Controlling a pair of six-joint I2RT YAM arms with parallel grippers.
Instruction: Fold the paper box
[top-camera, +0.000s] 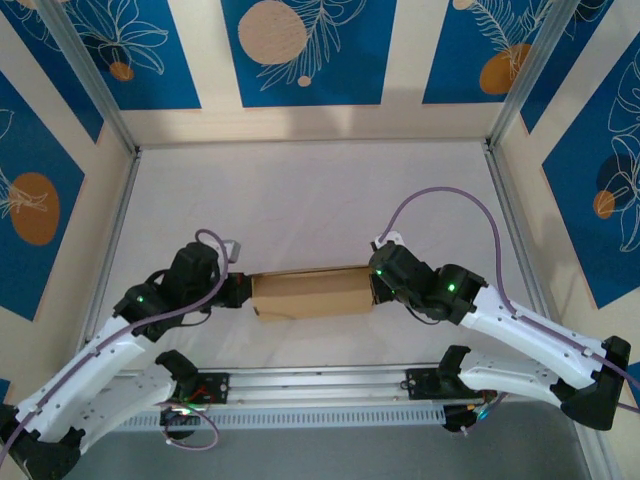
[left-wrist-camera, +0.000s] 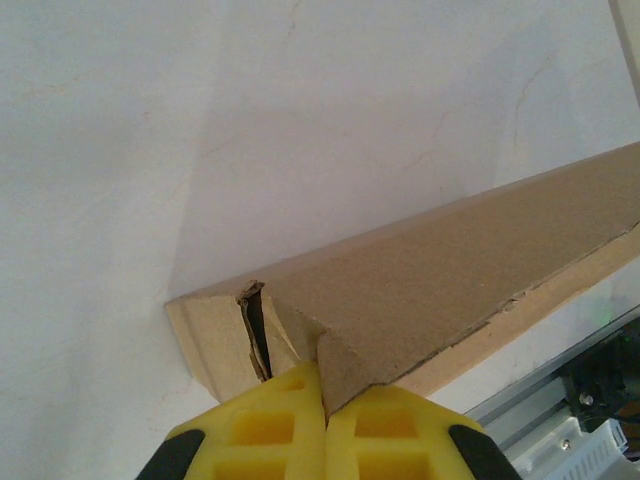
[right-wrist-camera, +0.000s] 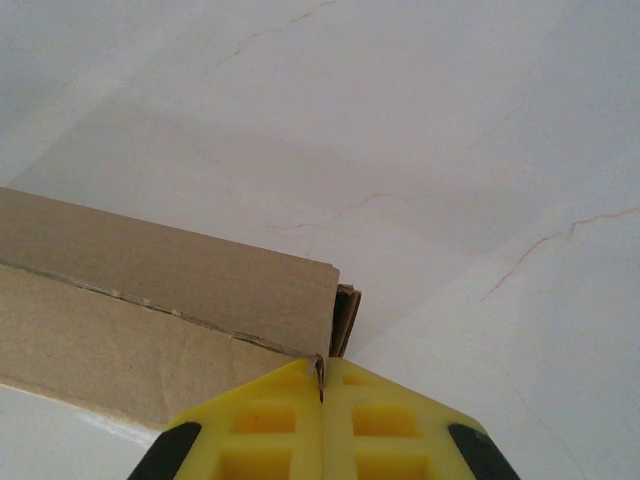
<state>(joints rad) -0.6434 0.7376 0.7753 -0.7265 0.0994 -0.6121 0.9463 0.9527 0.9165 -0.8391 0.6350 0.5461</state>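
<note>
Left jaws pressed together, pinching a thin cardboard edge at the left end of the box (left-wrist-camera: 450, 280). Right jaws likewise tight together, nipping the corner edge of its right end. Box is folded into a long brown block, spanning straight between both arms, over the near middle of the white bench (top-camera: 300, 190).

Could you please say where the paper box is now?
Top view: the paper box is central on the table, its ends gripped by the left end effector and right end effector.
</note>
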